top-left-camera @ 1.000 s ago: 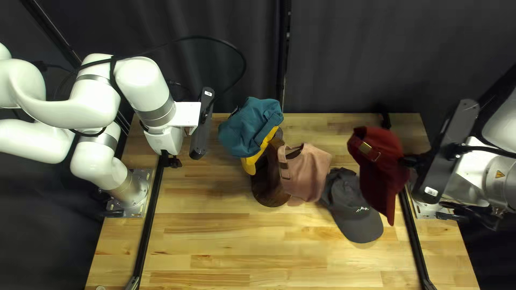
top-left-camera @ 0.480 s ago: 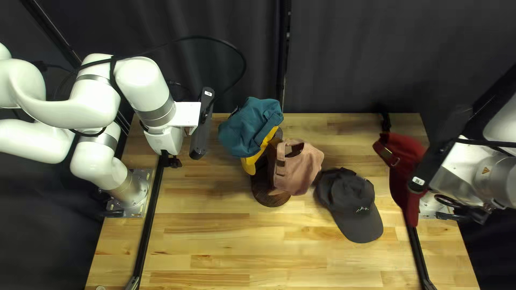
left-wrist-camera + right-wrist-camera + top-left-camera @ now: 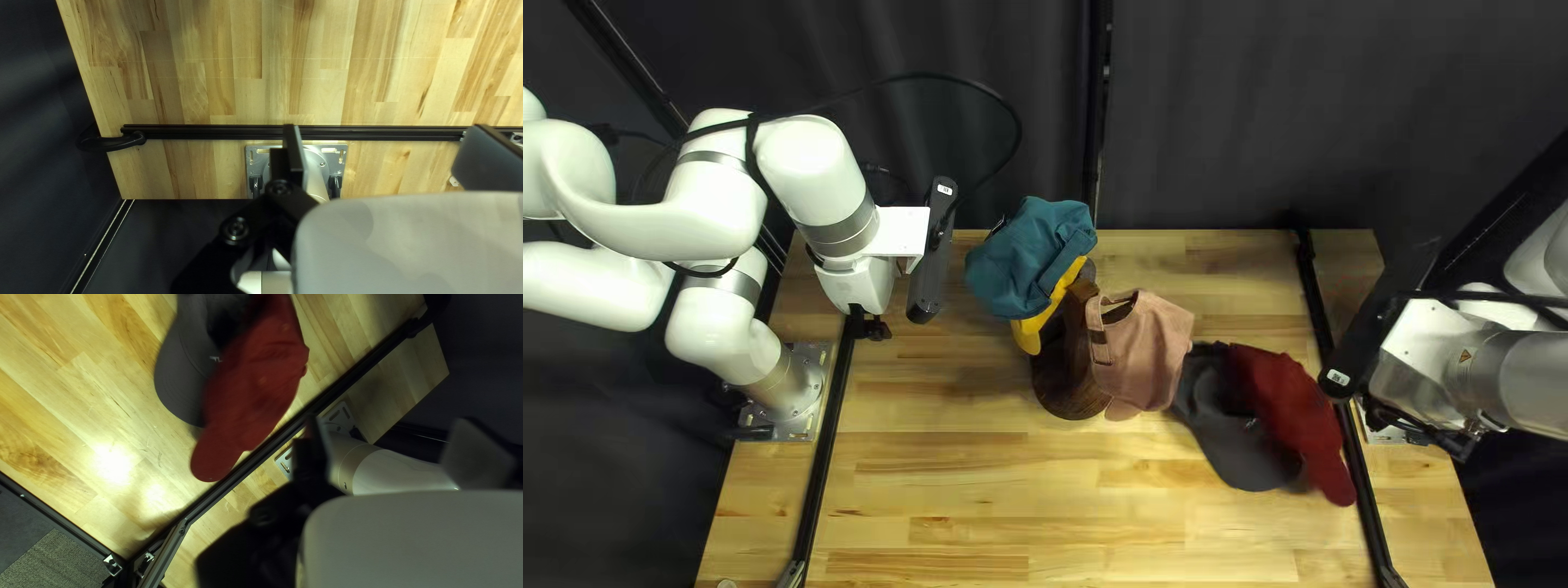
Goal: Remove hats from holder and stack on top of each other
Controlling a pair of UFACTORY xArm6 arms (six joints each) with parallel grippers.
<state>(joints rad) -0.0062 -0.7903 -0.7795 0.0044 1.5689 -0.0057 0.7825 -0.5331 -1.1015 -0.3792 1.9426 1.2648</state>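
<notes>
**Top left view: red cap lying on the grey cap, three caps on the holder**

A dark red cloth baseball cap (image 3: 1290, 400) lies on a dark grey cloth baseball cap (image 3: 1213, 429) on the pale wooden plank table (image 3: 980, 490). The pair sits close to the table's right edge, and the red brim reaches the black rail (image 3: 1319, 286) that runs along that edge. Near the table's middle, toward its far edge, stands a dark brown rounded wooden hat holder (image 3: 1066, 380). It carries a teal cloth cap (image 3: 1025, 257) at the top, a yellow cap (image 3: 1033, 331) partly covered beneath it, and a dusty pink cap (image 3: 1143, 347) hanging on the side facing the grey cap.

In the right wrist view, the right gripper (image 3: 388, 428) is raised over the table's right edge. Its jaws stand wide apart, nothing is between them, and both stacked caps lie ahead of it.

In the left wrist view, the left gripper (image 3: 384, 134) hangs above the table's left edge. Its jaws are likewise apart and empty.
</notes>
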